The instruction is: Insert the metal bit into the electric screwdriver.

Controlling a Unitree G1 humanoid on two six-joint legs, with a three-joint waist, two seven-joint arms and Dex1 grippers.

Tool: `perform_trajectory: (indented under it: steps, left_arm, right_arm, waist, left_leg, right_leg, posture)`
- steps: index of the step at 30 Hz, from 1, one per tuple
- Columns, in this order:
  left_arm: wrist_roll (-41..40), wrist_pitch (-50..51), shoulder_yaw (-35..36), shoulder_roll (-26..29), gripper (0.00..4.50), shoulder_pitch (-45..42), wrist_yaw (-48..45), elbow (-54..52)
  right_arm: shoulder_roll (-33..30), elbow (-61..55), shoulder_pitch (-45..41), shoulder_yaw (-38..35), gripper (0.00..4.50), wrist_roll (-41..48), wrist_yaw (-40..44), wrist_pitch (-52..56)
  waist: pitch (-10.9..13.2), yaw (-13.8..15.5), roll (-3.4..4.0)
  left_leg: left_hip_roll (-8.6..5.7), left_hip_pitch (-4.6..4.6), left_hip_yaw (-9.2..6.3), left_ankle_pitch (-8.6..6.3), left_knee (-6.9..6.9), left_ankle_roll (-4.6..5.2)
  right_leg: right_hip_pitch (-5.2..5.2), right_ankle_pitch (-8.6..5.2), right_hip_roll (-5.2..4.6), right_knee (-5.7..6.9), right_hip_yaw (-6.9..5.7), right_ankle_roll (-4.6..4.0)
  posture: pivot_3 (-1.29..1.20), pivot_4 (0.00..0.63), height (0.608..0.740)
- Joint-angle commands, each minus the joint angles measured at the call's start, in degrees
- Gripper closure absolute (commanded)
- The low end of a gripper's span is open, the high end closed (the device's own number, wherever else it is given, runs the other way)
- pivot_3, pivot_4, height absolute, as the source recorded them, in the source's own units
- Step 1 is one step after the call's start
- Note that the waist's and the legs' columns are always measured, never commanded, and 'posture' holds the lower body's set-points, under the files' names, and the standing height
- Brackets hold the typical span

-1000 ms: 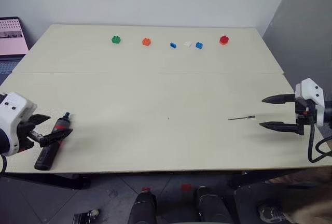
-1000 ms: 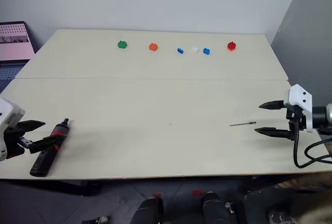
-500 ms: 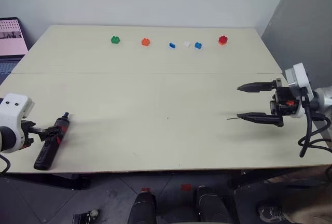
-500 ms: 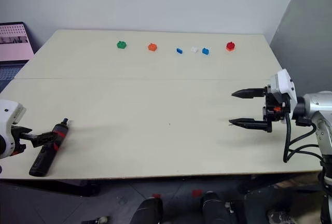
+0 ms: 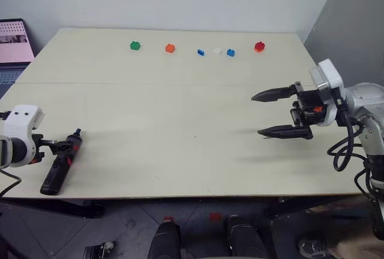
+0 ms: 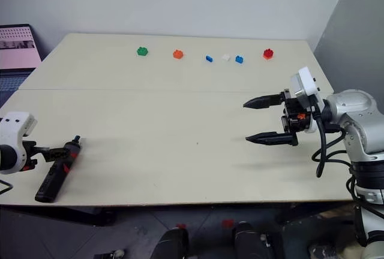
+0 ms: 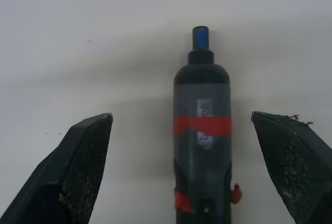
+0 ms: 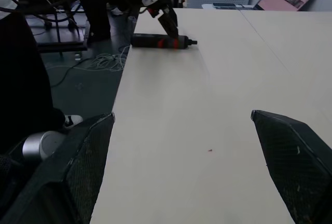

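Note:
The electric screwdriver (image 5: 54,178), black with a red band, lies flat at the table's near left corner, tip pointing away. My left gripper (image 5: 60,147) is open above its front half. In the left wrist view the screwdriver (image 7: 202,130) lies between the two fingers, apart from both. My right gripper (image 5: 259,115) hangs open over the right side of the table, pointing left, one finger above the other. The metal bit is hidden, and the lower finger (image 5: 282,131) covers the spot where it lay. The right wrist view looks across the table to the screwdriver (image 8: 163,41).
Small bricks stand in a row along the far edge: green (image 5: 135,45), orange (image 5: 170,48), blue (image 5: 200,52), white (image 5: 216,51), blue (image 5: 230,53), red (image 5: 259,46). A laptop (image 5: 13,40) sits beyond the far left corner. A grey wall (image 5: 354,25) rises on the right.
My right gripper swung left and slightly up, so its lower finger now covers the bit. My left gripper turned and settled over the screwdriver's front half. The screwdriver stayed put.

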Motion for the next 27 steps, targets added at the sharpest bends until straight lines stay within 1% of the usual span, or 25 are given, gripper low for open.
perform_trajectory:
  steps: [1, 4, 6, 9, 14, 18, 27]
  left_arm:
    - [1.55, 1.37, -5.41, 1.01, 0.00, -6.13, -2.58, 4.16]
    - [4.19, 0.02, -11.00, 0.33, 0.00, -13.83, -4.49, 12.24]
    - [6.17, -0.61, -15.04, 0.30, 0.00, -17.31, -6.53, 16.52]
    - [8.38, -1.67, -19.14, 0.16, 0.00, -20.45, -9.49, 20.33]
    - [11.21, -1.32, -23.23, -1.39, 0.00, -25.29, -12.36, 26.12]
    - [13.13, -2.17, -24.60, -2.41, 0.00, -27.13, -13.46, 29.19]
    - [16.58, -4.83, -25.20, -4.09, 0.00, -29.28, -14.81, 34.10]
  right_arm:
    - [0.39, -0.31, -2.35, 0.10, 0.06, 0.32, 1.45, -0.26]
    - [0.78, -0.32, -2.84, 0.65, 0.06, 0.22, 1.80, -0.20]
    - [0.85, -0.47, -3.01, 0.81, 0.06, 0.34, 1.93, 0.01]
    - [0.95, -1.10, -3.30, 0.81, 0.06, 1.01, 2.02, 0.67]
    - [1.69, -1.74, -3.60, 1.27, 0.06, 1.45, 2.47, 0.95]
    - [2.55, -2.54, -3.96, 1.55, 0.06, 1.67, 2.31, 1.31]
    - [2.65, -3.32, -3.82, 1.46, 0.06, 1.79, 2.25, 1.81]
  waist:
    - [0.00, -0.02, 0.00]
    - [0.00, 0.04, -0.02]
    - [0.00, 0.03, -0.02]
    - [0.00, 0.03, -0.02]
    - [0.01, 0.03, -0.02]
    - [0.01, 0.02, -0.03]
    - [0.01, 0.03, -0.03]
  left_leg:
    - [0.00, 0.00, -0.01, 0.00, 0.00, 0.00]
    - [0.00, -0.01, -0.04, 0.00, 0.00, 0.00]
    - [0.01, -0.03, -0.08, 0.00, 0.00, 0.00]
    - [0.00, -0.03, -0.09, 0.00, -0.01, 0.00]
    - [0.01, -0.09, -0.18, 0.00, -0.01, 0.00]
    - [0.01, -0.09, -0.21, 0.00, -0.01, 0.00]
    - [0.00, -0.15, -0.33, 0.00, 0.00, 0.00]
  right_leg:
    - [0.01, 0.00, 0.01, 0.01, 0.00, 0.00]
    - [0.01, 0.00, 0.03, 0.01, -0.01, 0.03]
    - [0.01, -0.01, 0.06, 0.01, -0.03, 0.03]
    - [0.03, 0.12, 0.08, 0.00, -0.01, 0.30]
    - [0.00, 0.10, 0.12, 0.03, -0.03, 0.38]
    - [0.01, 0.10, 0.13, 0.06, -0.03, 0.39]
    - [0.01, 0.07, 0.16, 0.06, -0.06, 0.45]
  posture:
    - [0.00, 0.150, 0.740]
    - [0.00, 0.150, 0.740]
    - [0.00, 0.150, 0.740]
    - [0.00, 0.150, 0.740]
    - [0.00, 0.150, 0.740]
    - [0.00, 0.150, 0.740]
    - [0.00, 0.150, 0.740]
